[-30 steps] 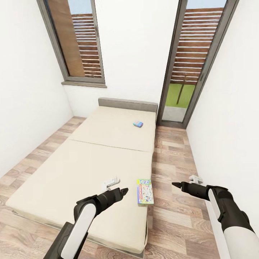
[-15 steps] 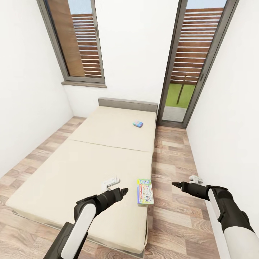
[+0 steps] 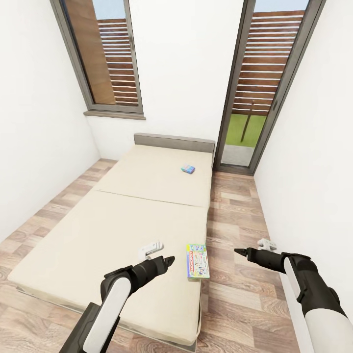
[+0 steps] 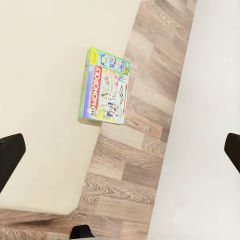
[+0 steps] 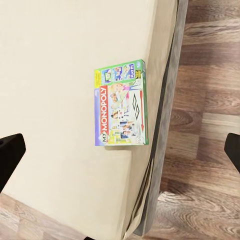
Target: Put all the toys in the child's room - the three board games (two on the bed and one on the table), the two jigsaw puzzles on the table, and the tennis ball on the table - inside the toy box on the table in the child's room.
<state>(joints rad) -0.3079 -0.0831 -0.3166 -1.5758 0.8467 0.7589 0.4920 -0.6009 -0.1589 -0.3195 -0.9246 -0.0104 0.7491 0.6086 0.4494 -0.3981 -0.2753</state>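
Observation:
A green My Monopoly board game (image 3: 197, 261) lies flat at the near right edge of the beige bed (image 3: 122, 215), partly over the edge. A second, small blue board game (image 3: 188, 169) rests near the headboard. My left gripper (image 3: 170, 260) hovers open over the mattress just left of the Monopoly box (image 4: 106, 87). My right gripper (image 3: 239, 252) hangs open above the floor to the right of that same box (image 5: 121, 111). Both are empty and clear of it. The table, toy box, puzzles and tennis ball are out of view.
A strip of wooden floor (image 3: 235, 206) runs between the bed and the white right wall (image 3: 314, 147). A tall glass door (image 3: 255, 98) stands at the back right and a window (image 3: 105, 54) at the back left. Floor also shows left of the bed.

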